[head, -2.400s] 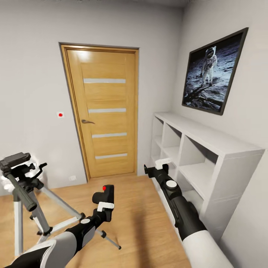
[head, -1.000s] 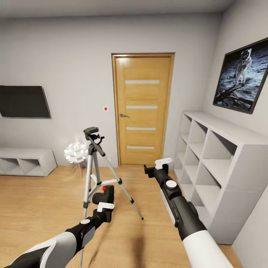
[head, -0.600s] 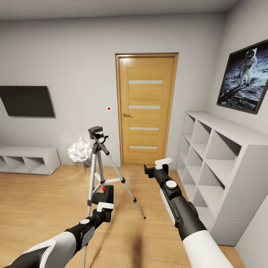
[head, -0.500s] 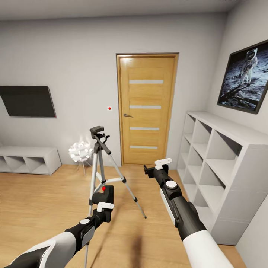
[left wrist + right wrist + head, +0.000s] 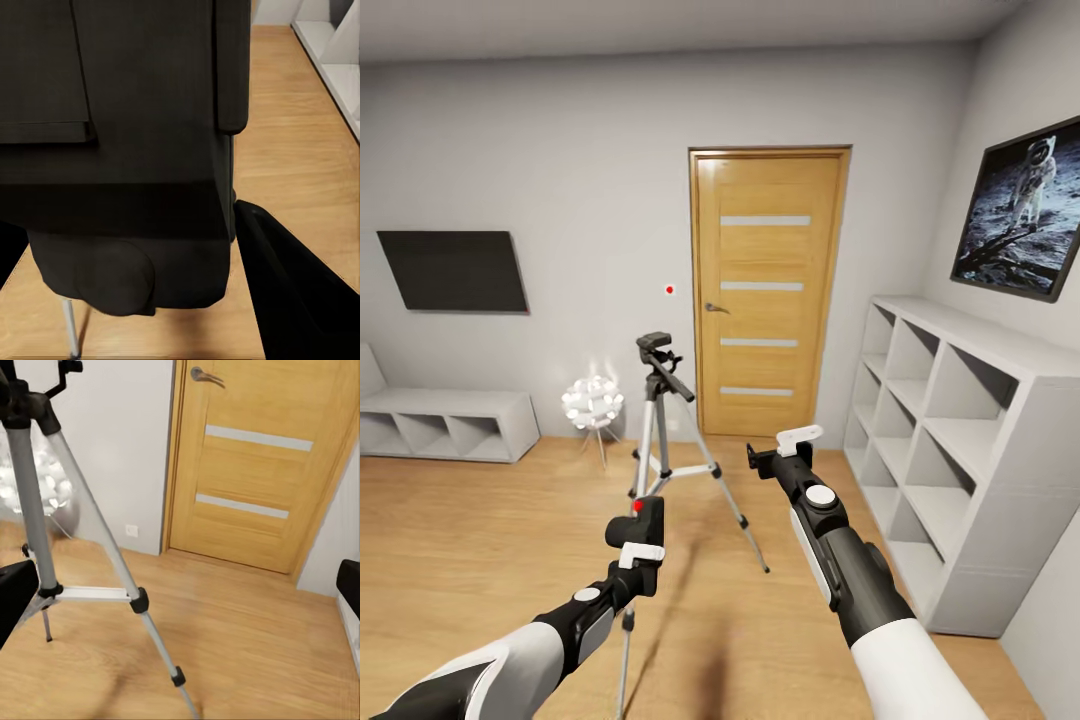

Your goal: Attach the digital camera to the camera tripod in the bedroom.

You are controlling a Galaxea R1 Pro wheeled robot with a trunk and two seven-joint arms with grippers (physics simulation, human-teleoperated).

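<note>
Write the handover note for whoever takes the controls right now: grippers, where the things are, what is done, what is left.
Left gripper: shut on the camera, held up in front of the robot, red button on top.
Right gripper: holds nothing; open or shut cannot be told.
Tripod: stands upright on the wood floor ahead, beyond the left arm, between the white ball lamp and the door. Its head is bare.
Done: camera picked up, robot in the bedroom facing the tripod.
Left: drive closer, set the camera on the tripod head, let go.
</note>
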